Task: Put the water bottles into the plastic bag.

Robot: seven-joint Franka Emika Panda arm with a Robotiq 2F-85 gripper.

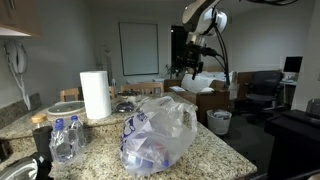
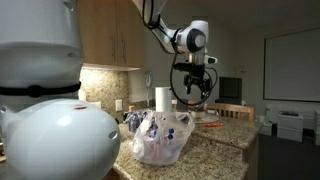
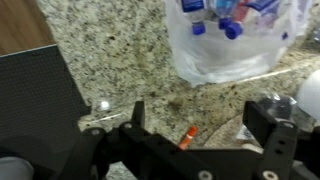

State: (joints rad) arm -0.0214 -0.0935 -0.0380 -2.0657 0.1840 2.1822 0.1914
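Note:
The plastic bag (image 1: pixel 157 130) stands on the granite counter, translucent white with blue print, and it also shows in an exterior view (image 2: pixel 160 137) and at the top of the wrist view (image 3: pixel 235 40). Blue-capped water bottles (image 3: pixel 228 18) lie inside it. Two more water bottles (image 1: pixel 66 140) stand on the counter at the left, beside the paper towel roll (image 1: pixel 95 95). My gripper (image 1: pixel 192 62) hangs high above the counter's far end, apart from the bag and bottles, and is seen in an exterior view (image 2: pixel 194 82) too. In the wrist view my gripper (image 3: pixel 200 125) is open and empty.
A small orange object (image 3: pixel 187 137) lies on the counter below the jaws. Dishes and clutter (image 1: pixel 125 100) sit behind the bag. A bin (image 1: pixel 219 121) and boxes stand on the floor beyond the counter. A large white rounded object (image 2: pixel 55 135) blocks the near left.

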